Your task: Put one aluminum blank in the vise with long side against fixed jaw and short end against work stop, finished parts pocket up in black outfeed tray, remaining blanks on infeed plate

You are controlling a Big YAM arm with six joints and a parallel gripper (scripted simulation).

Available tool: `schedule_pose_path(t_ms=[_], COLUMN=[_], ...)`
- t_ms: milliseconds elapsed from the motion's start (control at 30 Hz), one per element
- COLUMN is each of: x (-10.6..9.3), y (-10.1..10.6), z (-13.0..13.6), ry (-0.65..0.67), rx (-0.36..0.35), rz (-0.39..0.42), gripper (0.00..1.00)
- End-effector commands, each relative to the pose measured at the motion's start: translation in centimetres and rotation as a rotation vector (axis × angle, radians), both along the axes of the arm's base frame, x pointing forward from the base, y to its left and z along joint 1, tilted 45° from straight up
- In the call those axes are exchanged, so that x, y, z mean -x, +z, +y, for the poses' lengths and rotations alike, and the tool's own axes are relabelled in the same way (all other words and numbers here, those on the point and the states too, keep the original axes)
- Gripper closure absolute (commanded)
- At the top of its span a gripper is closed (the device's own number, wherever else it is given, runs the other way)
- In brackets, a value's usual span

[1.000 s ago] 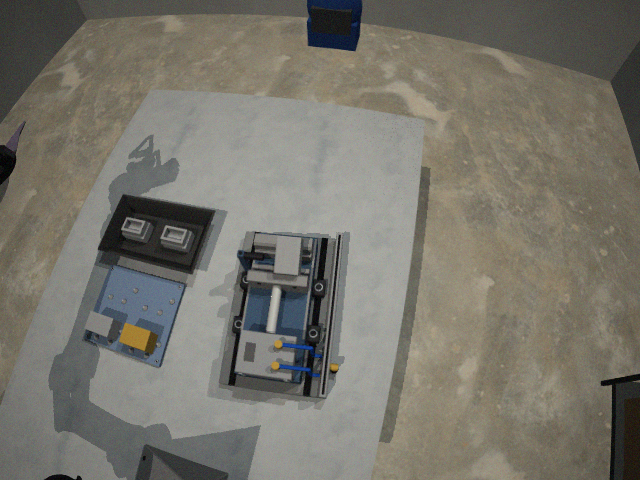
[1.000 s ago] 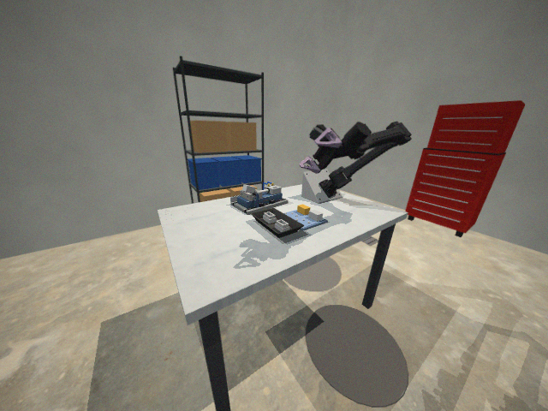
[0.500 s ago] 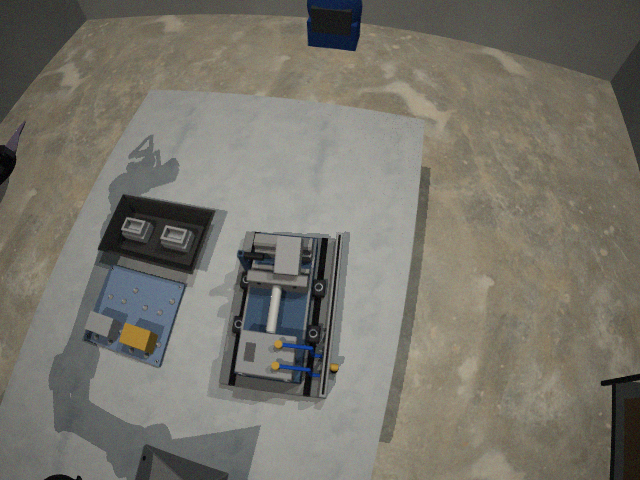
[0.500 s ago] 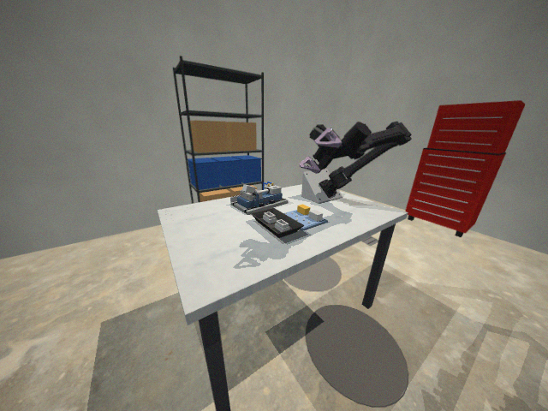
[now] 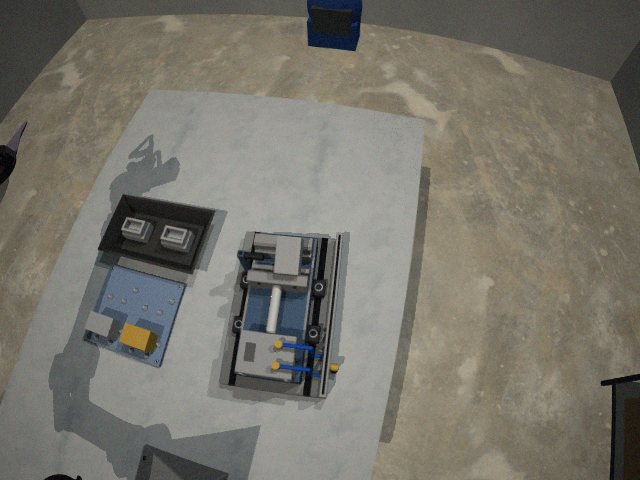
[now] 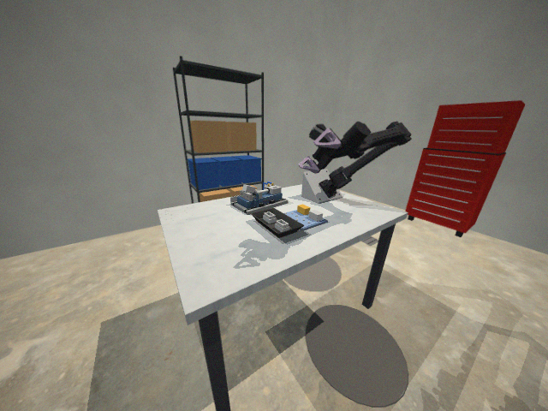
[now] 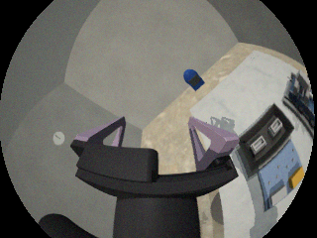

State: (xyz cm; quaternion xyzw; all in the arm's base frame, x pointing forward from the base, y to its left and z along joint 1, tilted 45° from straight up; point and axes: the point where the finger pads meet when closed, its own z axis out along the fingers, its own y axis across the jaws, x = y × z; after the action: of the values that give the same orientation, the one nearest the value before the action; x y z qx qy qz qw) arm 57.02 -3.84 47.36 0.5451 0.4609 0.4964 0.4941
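My gripper point(image 6: 316, 151) point(image 7: 157, 120) is open and empty. It is raised high above the table, beyond the tray side. The black outfeed tray point(image 5: 155, 210) holds two finished parts point(image 5: 136, 229) point(image 5: 177, 237), pockets up. The blue infeed plate point(image 5: 149, 297) point(image 6: 294, 215) point(image 7: 277, 175) carries a gray blank point(image 5: 101, 325) point(image 6: 315, 216) and a yellow brass blank point(image 5: 138, 336) point(image 6: 303, 208) side by side. The vise point(image 5: 258, 356) point(image 6: 259, 196) is open. Another gray blank point(image 5: 285, 254) lies at its far end by the jaw without hoses. A white rod point(image 5: 273, 310) runs between the jaws.
The arm's grey base mount point(image 5: 170, 467) point(image 6: 312, 190) stands at the table's near end. A black shelf rack point(image 6: 221, 133) and a red tool cabinet point(image 6: 464, 163) stand off the table. A blue bin point(image 5: 333, 25) point(image 7: 193, 78) sits on the floor.
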Motion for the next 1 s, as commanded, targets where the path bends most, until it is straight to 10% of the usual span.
schedule_pose_path(t_ms=[0, 267, 500, 967], x=[-1.6, -4.1, -6.0, -5.4], y=[-0.1, -5.4, -14.2, -24.7], z=[-1.9, -4.9, -9.4, -14.8], ry=[-0.017, 0.016, 0.146, 0.418], rx=[0.077, 0.26, 0.497, 0.697], rz=[0.044, 0.235, 0.511, 0.777], gripper=[0.0, 0.0, 0.0, 0.0])
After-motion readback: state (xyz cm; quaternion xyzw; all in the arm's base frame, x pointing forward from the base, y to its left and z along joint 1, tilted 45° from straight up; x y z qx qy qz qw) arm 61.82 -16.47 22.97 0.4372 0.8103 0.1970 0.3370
